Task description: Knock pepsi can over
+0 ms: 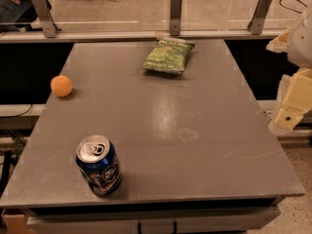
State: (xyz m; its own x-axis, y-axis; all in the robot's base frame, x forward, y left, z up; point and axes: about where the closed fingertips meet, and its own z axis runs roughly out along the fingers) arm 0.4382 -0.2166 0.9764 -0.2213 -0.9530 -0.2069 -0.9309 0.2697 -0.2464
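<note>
The pepsi can (98, 165) is dark blue with a silver top and pull tab. It stands upright near the front left corner of the grey table (185, 126). My gripper (291, 106) shows as cream-coloured parts at the right edge of the view, beyond the table's right side and above floor level. It is far to the right of the can and touches nothing on the table.
An orange ball (61, 86) lies near the table's left edge. A green chip bag (168, 55) lies at the back middle. A glass barrier with metal posts (176, 12) runs behind the table. The front edge is just below the can.
</note>
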